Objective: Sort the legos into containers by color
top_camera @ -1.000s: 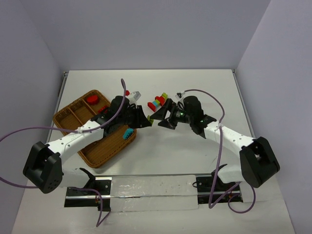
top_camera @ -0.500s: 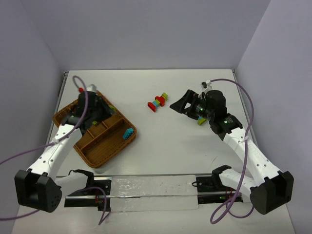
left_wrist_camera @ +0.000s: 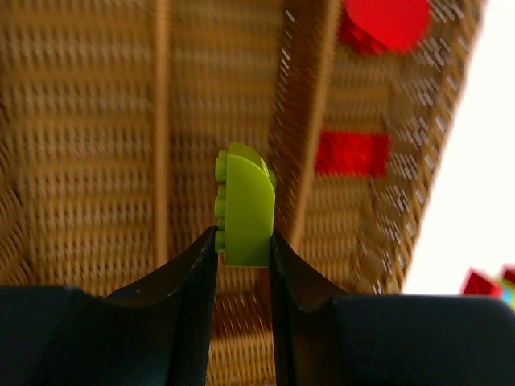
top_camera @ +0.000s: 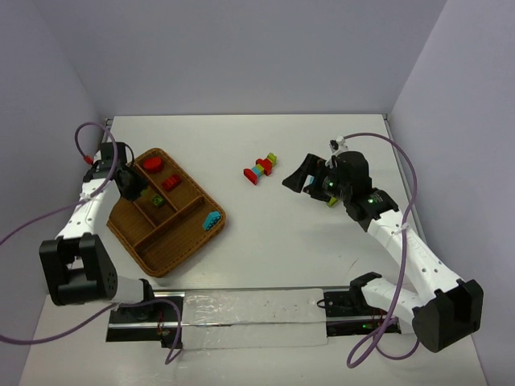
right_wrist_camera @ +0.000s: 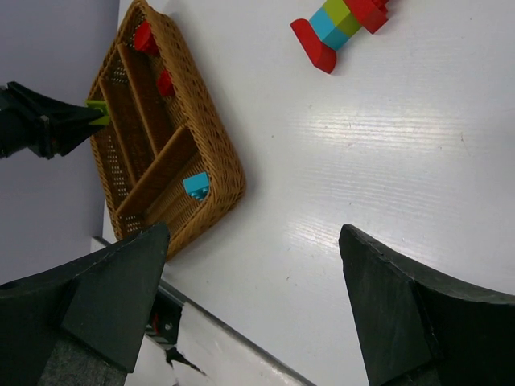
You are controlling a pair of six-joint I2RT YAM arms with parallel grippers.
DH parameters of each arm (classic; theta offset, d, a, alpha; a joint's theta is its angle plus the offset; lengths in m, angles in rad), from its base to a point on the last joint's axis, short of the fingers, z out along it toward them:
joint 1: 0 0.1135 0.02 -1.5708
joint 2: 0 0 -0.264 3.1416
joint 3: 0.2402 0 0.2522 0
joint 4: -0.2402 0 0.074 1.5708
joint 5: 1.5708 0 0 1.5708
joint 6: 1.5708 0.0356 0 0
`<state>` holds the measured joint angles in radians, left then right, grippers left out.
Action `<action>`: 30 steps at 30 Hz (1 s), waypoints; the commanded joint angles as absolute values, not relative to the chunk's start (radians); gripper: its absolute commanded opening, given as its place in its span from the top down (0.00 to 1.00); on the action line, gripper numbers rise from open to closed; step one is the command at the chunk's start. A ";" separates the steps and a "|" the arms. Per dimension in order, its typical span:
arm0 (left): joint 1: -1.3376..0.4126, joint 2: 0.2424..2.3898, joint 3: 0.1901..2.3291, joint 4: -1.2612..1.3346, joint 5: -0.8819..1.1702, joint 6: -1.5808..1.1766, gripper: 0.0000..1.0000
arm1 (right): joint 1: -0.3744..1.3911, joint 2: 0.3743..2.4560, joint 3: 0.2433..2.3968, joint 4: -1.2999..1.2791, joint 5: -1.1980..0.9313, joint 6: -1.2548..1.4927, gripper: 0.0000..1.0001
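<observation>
My left gripper (left_wrist_camera: 244, 241) pinches a green brick (left_wrist_camera: 245, 209) above the tray (left_wrist_camera: 88, 161) — a divider (left_wrist_camera: 299, 145) just right of the jaws, red bricks (left_wrist_camera: 352, 153) beyond it. My right gripper (right_wrist_camera: 253, 233), spread wide, hangs over open table (right_wrist_camera: 362, 145); brick stack (right_wrist_camera: 342, 24) ahead.

Both my arms have white shell links and black joint housings. This holds for the left arm (top_camera: 88, 211) and the right arm (top_camera: 406, 245).

- Left base joint (top_camera: 72, 269) and right base joint (top_camera: 447, 310): big, blocky, black.
- Left cable (top_camera: 78, 141) and right cable (top_camera: 372, 133): one purple cable loops off each arm.
- Left pincer (left_wrist_camera: 244, 241): matte black fingers, narrowing toward the tips.
- Right pincer (right_wrist_camera: 253, 233): broad, dark, wedge-shaped fingers.
- Indicator light (top_camera: 331, 186): small, green, glowing on the right wrist housing.
</observation>
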<state>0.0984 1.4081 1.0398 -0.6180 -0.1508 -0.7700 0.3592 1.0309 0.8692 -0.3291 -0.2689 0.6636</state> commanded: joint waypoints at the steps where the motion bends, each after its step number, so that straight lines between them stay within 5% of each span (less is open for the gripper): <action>1: 0.118 1.481 1.139 -0.609 -0.202 -0.764 0.88 | 0.354 1.041 0.870 -0.331 -0.247 0.620 0.07; 3: 0.118 1.519 1.156 -0.615 -0.212 -0.765 0.50 | 0.353 1.052 0.876 -0.333 -0.245 0.614 0.06; 5: 0.117 1.523 1.162 -0.610 -0.210 -0.762 0.27 | 0.353 1.068 0.887 -0.339 -0.240 0.606 0.06; 7: 0.117 1.514 1.163 -0.606 -0.201 -0.758 0.14 | 0.351 1.087 0.899 -0.345 -0.235 0.598 0.06; 13: 0.082 1.405 1.189 -0.634 -0.129 -0.695 0.12 | 0.351 1.109 0.950 -0.384 -0.171 0.556 0.08; 24: -0.281 1.220 1.180 -0.629 0.029 -0.604 0.12 | 0.353 1.142 0.949 -0.340 0.171 0.498 0.09; 30: -0.392 1.241 1.173 -0.616 0.103 -0.651 0.13 | 0.302 1.378 1.142 -0.570 0.388 0.586 0.08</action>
